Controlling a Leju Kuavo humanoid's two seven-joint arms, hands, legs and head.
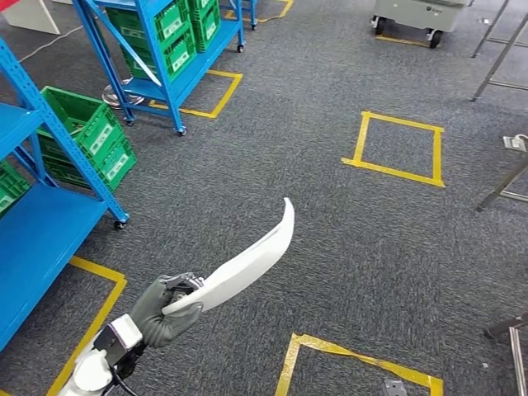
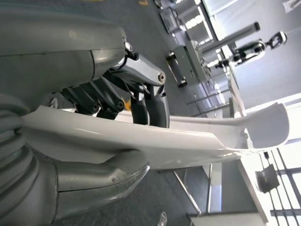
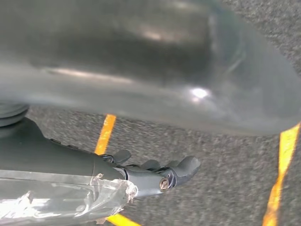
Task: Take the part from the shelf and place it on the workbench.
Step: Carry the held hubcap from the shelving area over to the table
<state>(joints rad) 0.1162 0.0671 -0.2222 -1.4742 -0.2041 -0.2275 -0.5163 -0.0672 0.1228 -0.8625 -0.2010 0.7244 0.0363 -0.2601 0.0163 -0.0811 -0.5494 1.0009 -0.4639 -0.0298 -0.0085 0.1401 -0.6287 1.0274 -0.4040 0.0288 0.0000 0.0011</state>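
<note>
The left hand [image 1: 163, 309] is gripping the near end of a long, curved white part [image 1: 249, 262], thumb on one face and fingers [image 2: 149, 101] wrapping over the other, as the left wrist view shows. The part is sticking out ahead and to the right, its upturned tip hanging in the air above the grey carpet [image 1: 311, 206]. The blue shelves [image 1: 44, 223] with their green crates [image 1: 93, 136] are standing off to the left, well apart from the part, so the picking step looks done and the carrying step is under way. The right hand [image 3: 160, 174] is hanging over the floor near some yellow tape [image 3: 105, 134], holding nothing, with its fingers apart and fairly straight.

Only the steel legs of what looks like a workbench are visible, off to the right. The next move probably calls for walking and turning until the bench comes fully into sight, keeping the grip firm so the long part is not swinging or slipping, then lowering it flat.
</note>
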